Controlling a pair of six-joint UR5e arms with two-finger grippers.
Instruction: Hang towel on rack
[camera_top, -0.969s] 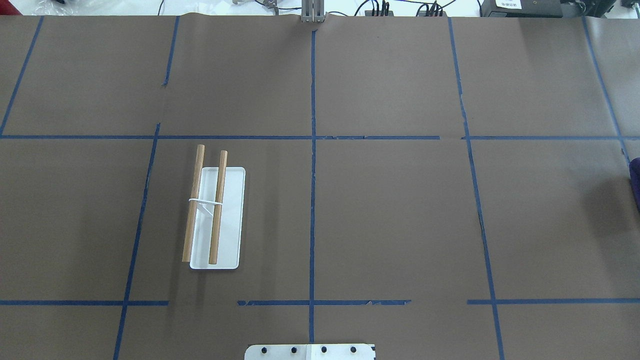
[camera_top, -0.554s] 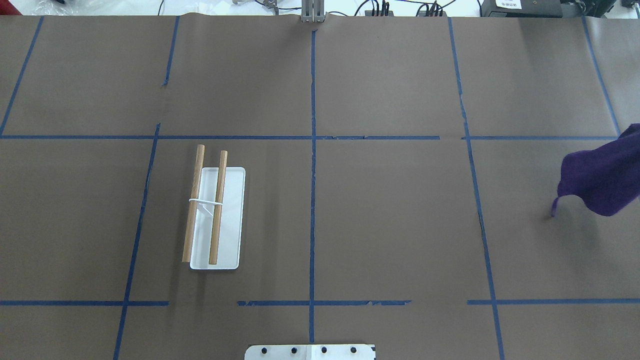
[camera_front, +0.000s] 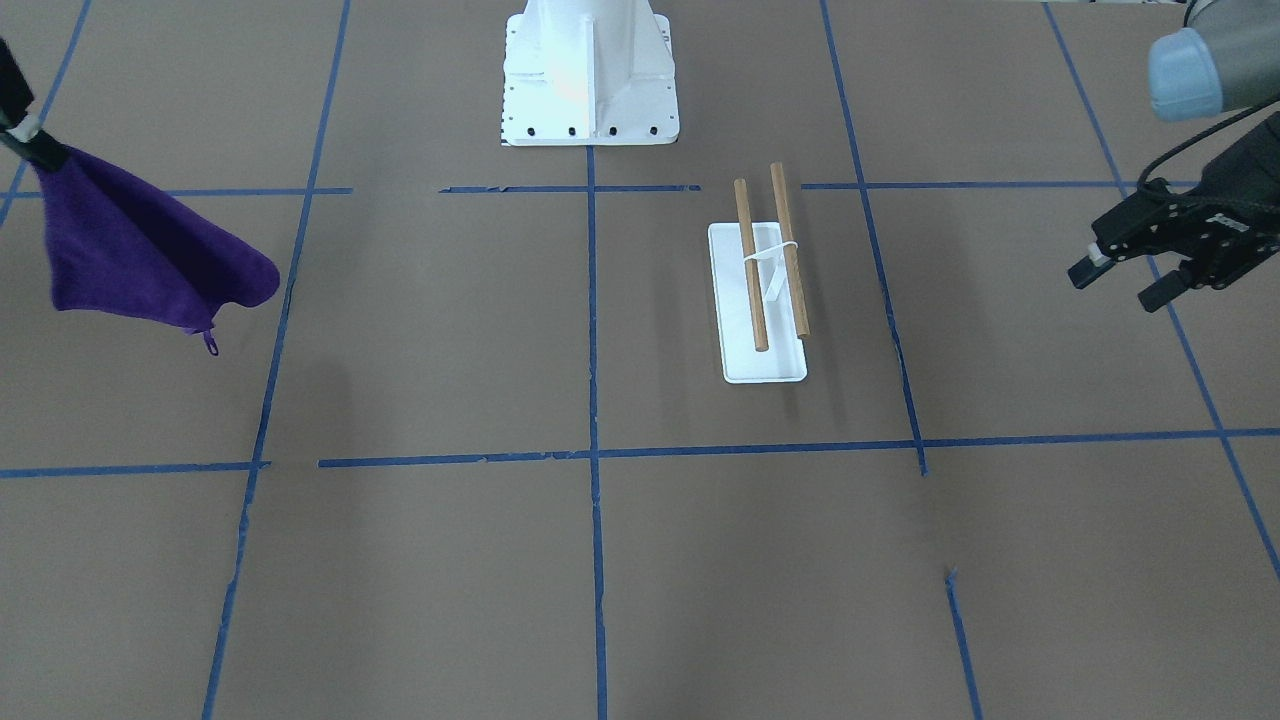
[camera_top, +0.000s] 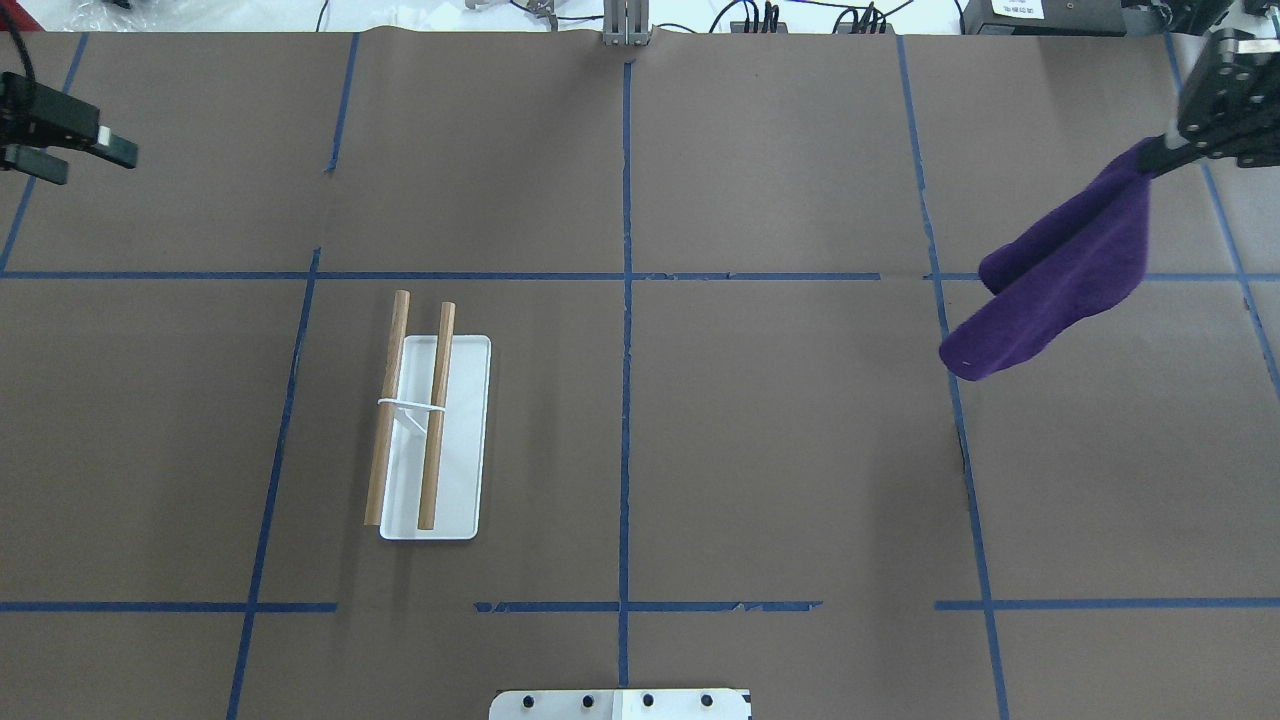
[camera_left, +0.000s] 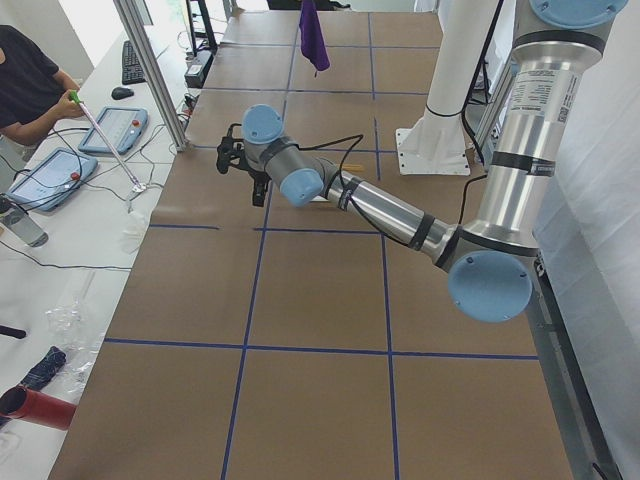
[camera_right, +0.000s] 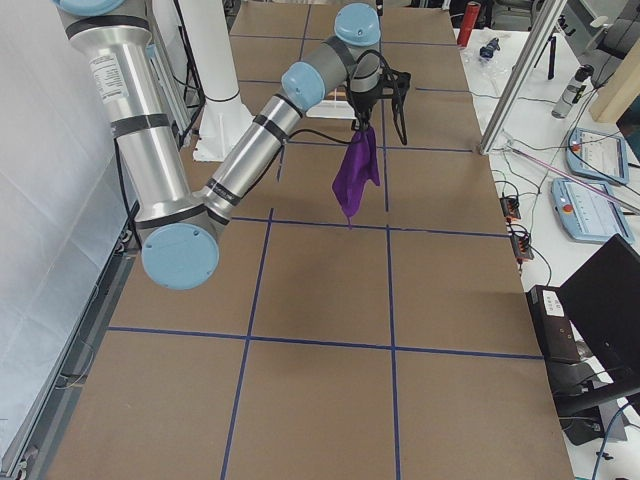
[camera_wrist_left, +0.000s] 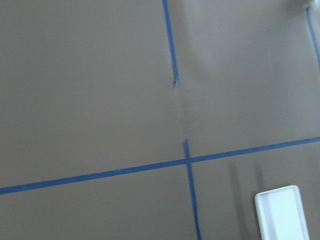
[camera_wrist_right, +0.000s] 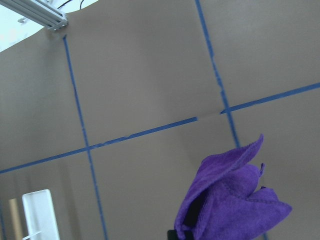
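Observation:
The towel (camera_top: 1070, 270) is deep purple and hangs in the air from my right gripper (camera_top: 1152, 160), which is shut on its top corner, high above the table's right side. It also shows in the front view (camera_front: 140, 250), the right side view (camera_right: 357, 175) and the right wrist view (camera_wrist_right: 230, 200). The rack (camera_top: 430, 420) has two brown dowels over a white base (camera_top: 462, 460) and stands left of centre; it also shows in the front view (camera_front: 765, 280). My left gripper (camera_top: 88, 162) is open and empty, far left and beyond the rack (camera_front: 1115, 287).
The brown table cover carries a grid of blue tape lines (camera_top: 626, 300). The white robot pedestal (camera_front: 590, 70) stands at the robot's edge. Cables and boxes (camera_top: 1040, 12) lie past the far edge. An operator (camera_left: 25, 80) sits at the side bench.
The towel has come in from the right edge and moved left and toward the far side, lifted higher. Both grippers have entered the overhead view. The rack has not moved.

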